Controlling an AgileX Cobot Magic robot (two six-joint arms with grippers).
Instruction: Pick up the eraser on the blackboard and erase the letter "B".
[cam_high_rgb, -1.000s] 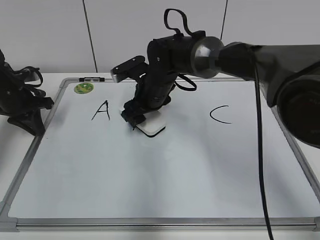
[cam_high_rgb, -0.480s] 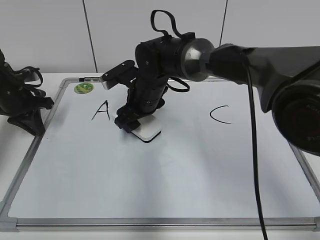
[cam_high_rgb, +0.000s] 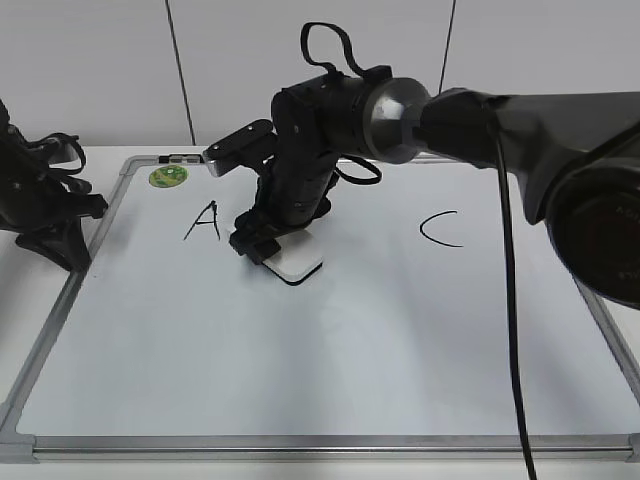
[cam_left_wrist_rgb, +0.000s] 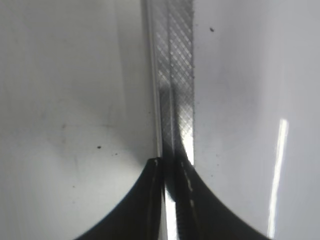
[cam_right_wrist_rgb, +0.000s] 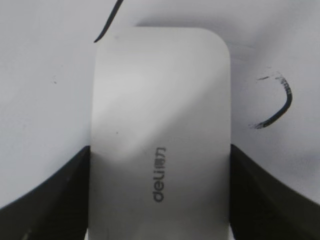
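**Eraser pinned flat between "A" and "C"**

The eraser (cam_right_wrist_rgb: 160, 135) lies flat on the blackboard (cam_high_rgb: 330, 360), clamped by its long sides in the right gripper (cam_high_rgb: 262, 245) — between the "A" (cam_high_rgb: 203, 221) and the "C" (cam_high_rgb: 441, 229). A curved remnant of the letter "B" (cam_right_wrist_rgb: 277, 102) shows beside it. The left gripper (cam_left_wrist_rgb: 170, 200) sits over the board's frame (cam_left_wrist_rgb: 175, 80), fingers nearly together — holding nothing.

You see a white eraser (cam_right_wrist_rgb: 160, 125) with grey lettering, black letters on the white blackboard (cam_high_rgb: 330, 350), its silver cross-hatched frame (cam_left_wrist_rgb: 175, 75), and a green magnet (cam_high_rgb: 168, 176) upper left.
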